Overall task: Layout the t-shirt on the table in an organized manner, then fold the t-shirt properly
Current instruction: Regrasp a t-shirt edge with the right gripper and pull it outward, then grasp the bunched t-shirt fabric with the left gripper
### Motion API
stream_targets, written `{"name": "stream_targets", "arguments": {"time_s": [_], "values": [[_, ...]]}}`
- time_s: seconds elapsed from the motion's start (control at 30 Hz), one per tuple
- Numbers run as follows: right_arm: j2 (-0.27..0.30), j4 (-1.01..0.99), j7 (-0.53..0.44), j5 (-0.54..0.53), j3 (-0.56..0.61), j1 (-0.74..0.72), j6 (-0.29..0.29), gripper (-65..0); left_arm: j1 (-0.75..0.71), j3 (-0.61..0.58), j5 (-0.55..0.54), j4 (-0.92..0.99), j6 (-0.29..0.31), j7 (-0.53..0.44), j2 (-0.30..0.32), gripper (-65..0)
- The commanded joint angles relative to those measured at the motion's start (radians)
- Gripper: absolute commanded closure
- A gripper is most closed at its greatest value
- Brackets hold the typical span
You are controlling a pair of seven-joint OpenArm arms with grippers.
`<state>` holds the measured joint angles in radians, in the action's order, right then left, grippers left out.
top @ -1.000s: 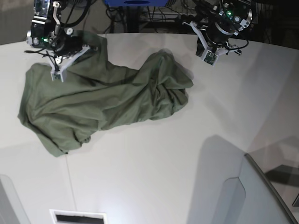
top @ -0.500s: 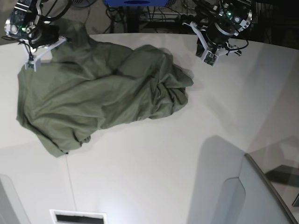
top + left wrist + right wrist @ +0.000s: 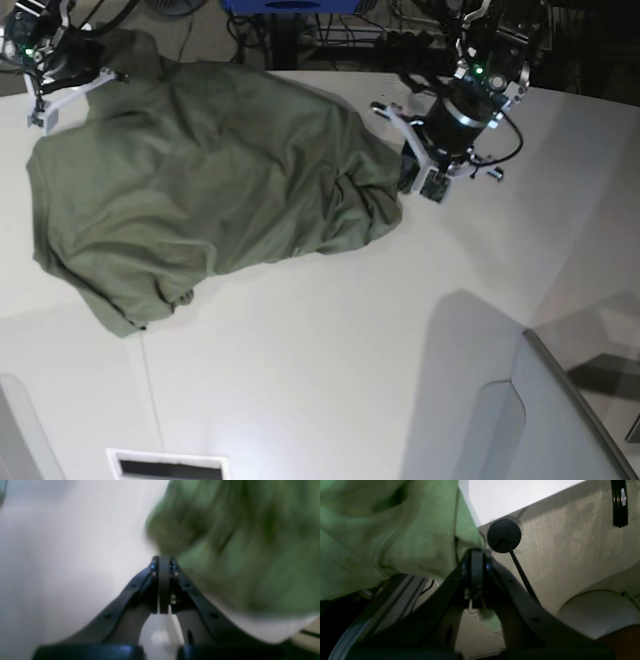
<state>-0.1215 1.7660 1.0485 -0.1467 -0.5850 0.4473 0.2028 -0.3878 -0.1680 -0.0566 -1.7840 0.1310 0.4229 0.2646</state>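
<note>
on my feed the t-shirt (image 3: 200,170) is a plain olive green, reading brighter, almost lime, in the right wrist view (image 3: 395,530). i see the table (image 3: 330,360) as smooth white with a thin dark seam line (image 3: 150,385). the left gripper (image 3: 163,562) has black fingers, and so has the right gripper (image 3: 476,555). beyond the table edge the floor (image 3: 570,542) is a speckled grey-beige, with a round black disc (image 3: 503,536) on it.
</note>
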Motion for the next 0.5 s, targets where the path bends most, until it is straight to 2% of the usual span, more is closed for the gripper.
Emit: {"name": "stream_targets", "arguments": {"time_s": [0.0, 0.07, 0.2, 0.33, 0.47], "values": [[0.003, 0.007, -0.003, 0.002, -0.005, 0.006, 0.001, 0.0, 0.037, -0.048, -0.004, -0.014, 0.0, -0.02, -0.006, 0.0], [0.003, -0.001, -0.003, 0.003, -0.007, 0.009, 0.001, 0.0, 0.106, -0.138, -0.004, 0.008, 0.0, 0.026, -0.011, 0.0], [0.003, 0.002, -0.003, 0.003, -0.008, 0.028, 0.001, 0.0, 0.25, -0.276, -0.004, 0.102, -0.001, 0.113, -0.066, 0.0], [0.003, 0.005, -0.003, 0.003, -0.039, 0.029, 0.001, 0.0, 0.338, -0.301, -0.004, 0.246, -0.001, 0.115, -0.124, 0.0], [0.003, 0.005, -0.003, 0.003, -0.08, 0.031, 0.001, 0.0, 0.393, -0.301, -0.002, 0.353, -0.001, 0.115, -0.156, 0.0]]}}
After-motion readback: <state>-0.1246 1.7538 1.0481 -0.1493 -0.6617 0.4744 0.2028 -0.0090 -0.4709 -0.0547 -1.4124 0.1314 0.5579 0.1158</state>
